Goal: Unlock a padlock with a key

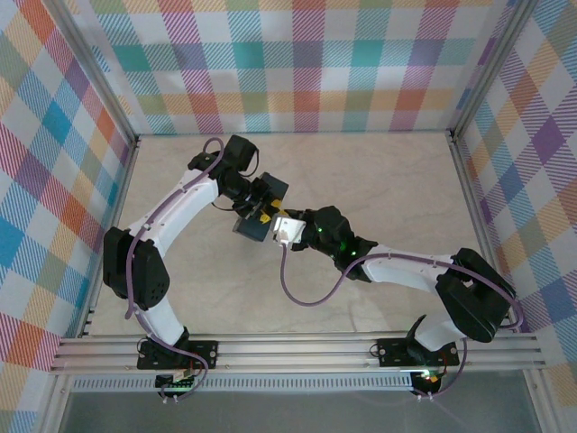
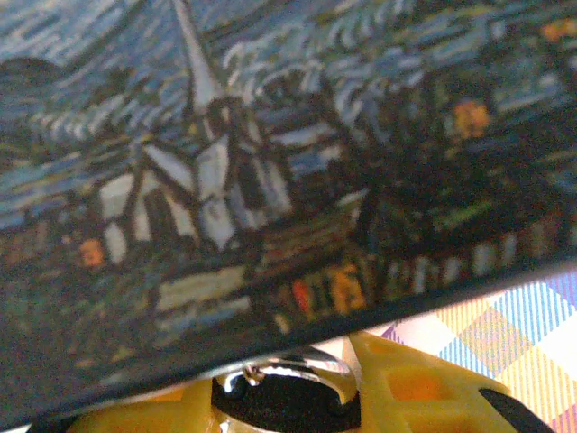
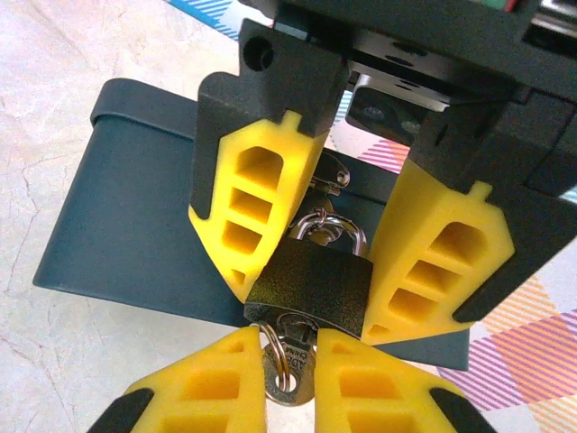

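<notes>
Above the pale surface (image 1: 379, 180), the left gripper (image 3: 311, 302) has its jaws clamped on the dark body of the padlock (image 3: 311, 287). The padlock sits against a closed dark blue tin (image 3: 135, 225), its lid painted with a steepled village under a swirling night sky. The right gripper (image 3: 287, 347) pinches the key (image 3: 287, 372) beneath the padlock, jaws nearly closed.

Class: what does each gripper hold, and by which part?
Left gripper: dark padlock, by its body's sides. Right gripper: small grey metal key, by its head.
</notes>
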Controlling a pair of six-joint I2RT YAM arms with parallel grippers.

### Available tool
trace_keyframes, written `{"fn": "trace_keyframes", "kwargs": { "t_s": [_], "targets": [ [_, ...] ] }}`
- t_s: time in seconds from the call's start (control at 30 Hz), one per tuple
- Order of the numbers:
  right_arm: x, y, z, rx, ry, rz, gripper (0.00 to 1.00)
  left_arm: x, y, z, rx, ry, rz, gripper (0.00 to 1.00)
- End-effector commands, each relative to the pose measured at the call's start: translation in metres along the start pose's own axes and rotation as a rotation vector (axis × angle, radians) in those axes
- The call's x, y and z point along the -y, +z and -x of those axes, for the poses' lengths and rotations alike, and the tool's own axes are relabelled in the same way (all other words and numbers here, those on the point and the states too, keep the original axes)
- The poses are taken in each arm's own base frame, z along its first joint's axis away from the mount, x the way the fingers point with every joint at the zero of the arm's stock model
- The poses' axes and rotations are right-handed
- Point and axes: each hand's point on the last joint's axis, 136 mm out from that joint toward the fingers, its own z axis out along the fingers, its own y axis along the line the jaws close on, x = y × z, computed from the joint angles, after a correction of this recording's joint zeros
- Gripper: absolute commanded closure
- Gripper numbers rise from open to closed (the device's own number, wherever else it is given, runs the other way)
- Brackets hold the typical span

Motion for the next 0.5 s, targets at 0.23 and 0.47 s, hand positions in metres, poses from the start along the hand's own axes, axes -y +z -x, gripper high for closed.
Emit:
{"fn": "trace_keyframes", "kwargs": {
  "t_s": [0.23,0.47],
  "targets": [
    [0.012,-0.017,0.009,0.087,0.56,-0.004,0.99,0.008,-0.007,-0.024,-0.1,0.043,-0.059,0.97],
    [0.002,-0.025,0.009,0.068,0.548,0.047,0.87,0.009,-0.008,-0.025,-0.104,0.052,-0.064,0.97]
  ]
}}
